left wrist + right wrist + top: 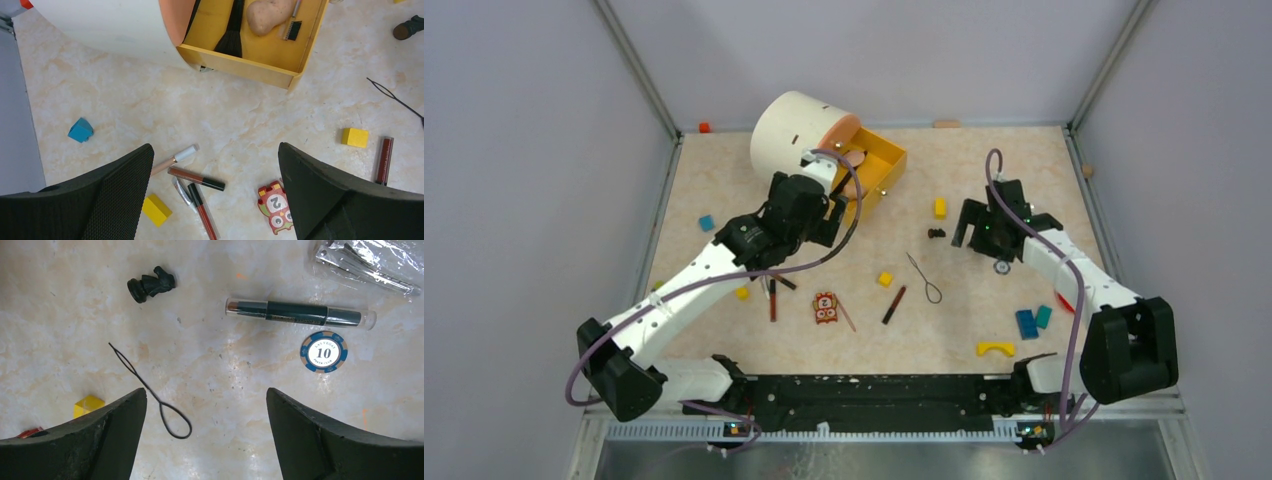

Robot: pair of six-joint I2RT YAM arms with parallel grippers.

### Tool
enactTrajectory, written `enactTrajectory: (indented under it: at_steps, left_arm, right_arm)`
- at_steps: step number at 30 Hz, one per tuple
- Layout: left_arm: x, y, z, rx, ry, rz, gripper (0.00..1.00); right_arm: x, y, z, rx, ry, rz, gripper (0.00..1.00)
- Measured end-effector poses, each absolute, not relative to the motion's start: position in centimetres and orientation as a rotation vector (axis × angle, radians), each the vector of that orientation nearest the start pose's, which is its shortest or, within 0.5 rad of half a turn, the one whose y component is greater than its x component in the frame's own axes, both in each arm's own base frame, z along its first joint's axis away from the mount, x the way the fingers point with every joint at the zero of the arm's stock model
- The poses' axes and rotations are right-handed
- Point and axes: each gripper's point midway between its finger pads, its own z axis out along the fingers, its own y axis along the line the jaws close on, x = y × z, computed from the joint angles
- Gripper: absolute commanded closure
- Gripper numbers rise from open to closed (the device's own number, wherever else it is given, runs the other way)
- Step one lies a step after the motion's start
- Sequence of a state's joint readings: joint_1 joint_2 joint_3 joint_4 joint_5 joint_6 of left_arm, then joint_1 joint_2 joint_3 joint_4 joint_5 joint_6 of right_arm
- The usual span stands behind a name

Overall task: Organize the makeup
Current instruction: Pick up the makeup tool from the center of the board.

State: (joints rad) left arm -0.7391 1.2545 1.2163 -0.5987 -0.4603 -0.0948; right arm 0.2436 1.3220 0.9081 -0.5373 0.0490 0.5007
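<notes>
**Hazards**

- The wire-loop tool (150,390) lies flat on the table near its middle. It is very thin, so closing fingers are likely to skid over it or flick it aside.
- The dark stick in a clear tube (300,313) is round and may roll if pushed from one side. A poker chip (324,351) lies just beside it and could be swept along.
- The cluster of sticks (196,179) lies left of the middle, toward the near edge. Its members cross and touch, so closing on one will probably drag its neighbours.
- A yellow block (156,209) sits close enough to the cluster to be caught with it.
- The yellow tray (240,67) stands at the far edge, projecting from the white drum (110,25). A low approach could strike its front wall and shift it.

**Location of the makeup**

A black brush, a small black-bristled brush and a peach puff (265,17) are inside the tray. More makeup lies loose on the table.

**Pincer state**

- **Left pincer** (215,150): the jaws are spread wide. It holds nothing and touches nothing. It hangs above the table between the tray and the cluster.
- **Right pincer** (206,392): the jaws are spread wide and it is empty. It is clear of the table. The loop end of the wire-loop tool lies below the gap, nearer one finger.
</notes>
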Motion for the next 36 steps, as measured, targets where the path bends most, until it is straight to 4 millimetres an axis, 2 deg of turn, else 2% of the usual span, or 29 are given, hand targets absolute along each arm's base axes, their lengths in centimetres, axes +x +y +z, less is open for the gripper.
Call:
enactTrajectory:
  at_steps: [6, 10, 15, 18, 23, 26, 31, 34, 36]
  left_arm:
    - [29.9, -18.4, 25.3, 0.435, 2.092, -0.046, 0.01]
    - [28.7, -18.6, 27.7, 0.421, 2.045, -0.149, 0.01]
    - [28.2, -18.3, 30.1, 0.411, 1.997, -0.182, 0.01]
    - [28.2, -18.3, 30.1, 0.412, 1.998, -0.182, 0.01]
    - [28.1, -18.3, 30.1, 0.414, 2.001, -0.186, 0.01]
    - [28.5, -17.6, 30.5, 0.379, 1.991, -0.145, 0.01]
    - [29.8, -16.5, 32.5, 0.289, 1.938, -0.123, 0.01]
    - [31.8, -15.1, 33.3, 0.188, 1.946, -0.148, 0.01]
    - [33.4, -13.7, 33.0, 0.109, 1.966, -0.155, 0.01]
  right_arm:
    - [31.1, 7.0, 10.5, 0.453, 2.478, 0.118, 0.16]
    - [31.6, 6.3, 10.8, 0.513, 2.449, 0.067, 0.16]
    - [32.4, 6.5, 10.3, 0.529, 2.468, 0.059, 0.17]
    - [32.4, 6.6, 9.9, 0.516, 2.493, 0.052, 0.18]
    - [32.1, 7.3, 9.3, 0.451, 2.544, 0.087, 0.26]
    - [32.0, 8.3, 9.1, 0.403, 2.571, 0.151, 0.26]
    - [32.3, 9.7, 9.2, 0.341, 2.586, 0.216, 0.26]
    - [32.6, 10.6, 9.3, 0.307, 2.579, 0.257, 0.25]
    - [32.6, 11.6, 9.5, 0.273, 2.575, 0.295, 0.25]
